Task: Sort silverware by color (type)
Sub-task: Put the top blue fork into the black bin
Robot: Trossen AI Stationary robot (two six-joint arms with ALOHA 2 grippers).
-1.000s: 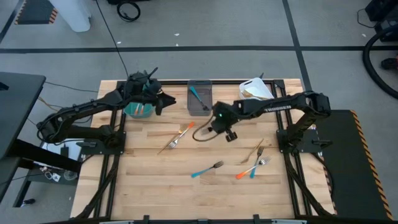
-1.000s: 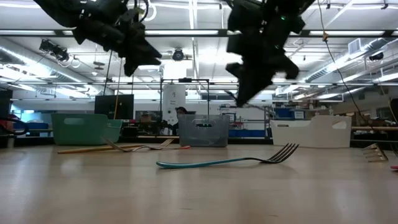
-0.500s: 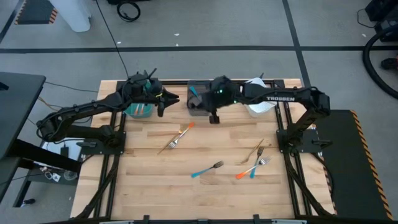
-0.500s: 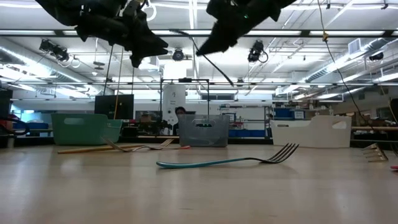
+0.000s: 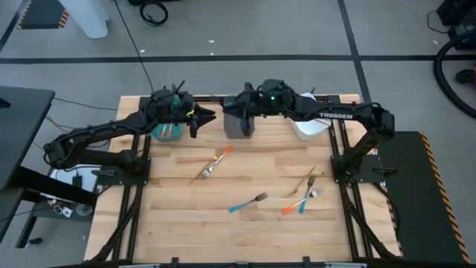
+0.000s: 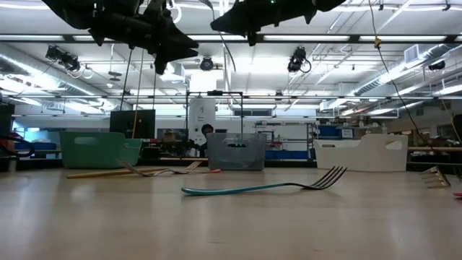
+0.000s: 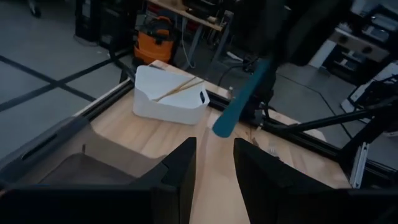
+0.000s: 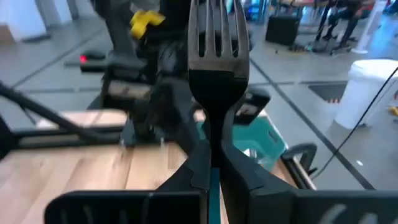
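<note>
My right gripper (image 5: 232, 112) hangs level above the grey bin (image 5: 239, 126) at the table's far edge, shut on a blue-handled fork (image 8: 217, 37). My left gripper (image 5: 202, 117) is open and holds nothing (image 7: 214, 149), high between the teal bin (image 5: 165, 132) and the grey bin. Other forks lie flat on the table: an orange and a tan one (image 5: 213, 161), a blue one (image 5: 248, 202) (image 6: 263, 188), an orange and a blue one (image 5: 300, 202), and a tan one (image 5: 305, 180). My right gripper pinches the fork's neck (image 8: 214, 134), just below the tines, between its two fingers (image 8: 186, 168), which come in level from the table's right. The silvery tines stick up past the fingertips. The blue handle (image 7: 239, 99) slants down below them. The fork is clear of bin and table.
A white bin (image 5: 309, 123) (image 7: 171, 99) with tan forks stands at the far right. In the low view the teal bin (image 6: 97, 149), grey bin (image 6: 237, 153) and white bin (image 6: 364, 153) line the far edge. Bare wood lies at the near side.
My right gripper has risen from above the middle of the table and gone toward the far edge and the left, to above the grey bin. It has tipped from pointing down to about level and rolled, still shut on the fork.
</note>
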